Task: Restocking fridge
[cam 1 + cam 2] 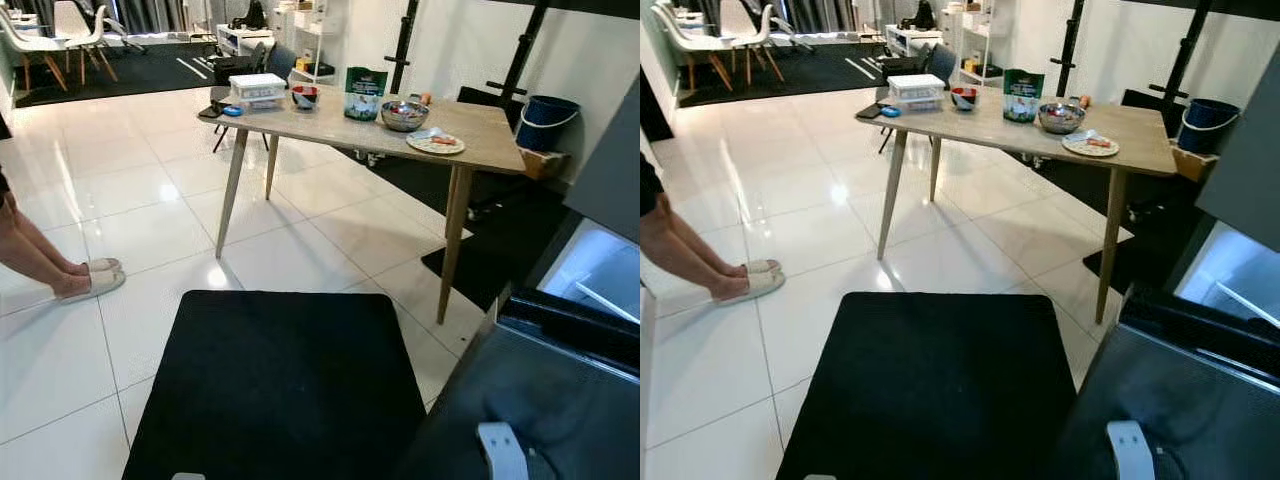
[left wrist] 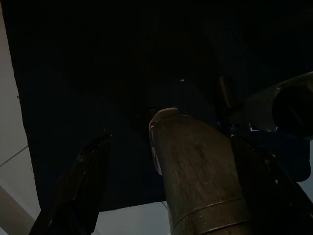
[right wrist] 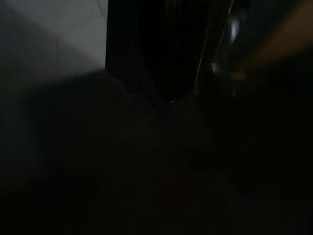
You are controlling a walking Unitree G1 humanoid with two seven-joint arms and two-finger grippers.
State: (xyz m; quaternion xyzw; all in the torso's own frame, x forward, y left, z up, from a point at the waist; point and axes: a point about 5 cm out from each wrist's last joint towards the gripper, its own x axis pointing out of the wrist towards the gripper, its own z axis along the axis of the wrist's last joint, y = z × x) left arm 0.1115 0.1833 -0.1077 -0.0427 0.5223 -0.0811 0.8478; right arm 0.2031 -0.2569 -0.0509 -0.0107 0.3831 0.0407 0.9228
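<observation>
Desk (image 1: 470, 125) of pale wood on slim tapered legs carries a green bag (image 1: 365, 93), a steel bowl (image 1: 404, 115), a plate (image 1: 435, 143) and a clear lidded box (image 1: 257, 88). A matte black mat (image 1: 280, 385) covers glossy white tiles between camera and desk, a person's feet (image 1: 92, 279) stand left, and the open fridge (image 1: 590, 270) glows right. Left pincer (image 2: 171, 196) hangs with dark fingers spread over the mat; whether the right pincer is spread or closed, I cannot tell.

table (image 1: 480, 130) beyond mat (image 1: 280, 380), fridge (image 1: 590, 300) right, person (image 1: 40, 255) left

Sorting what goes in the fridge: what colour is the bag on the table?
Green, with white print; the bag shows best in the right eye view.
</observation>
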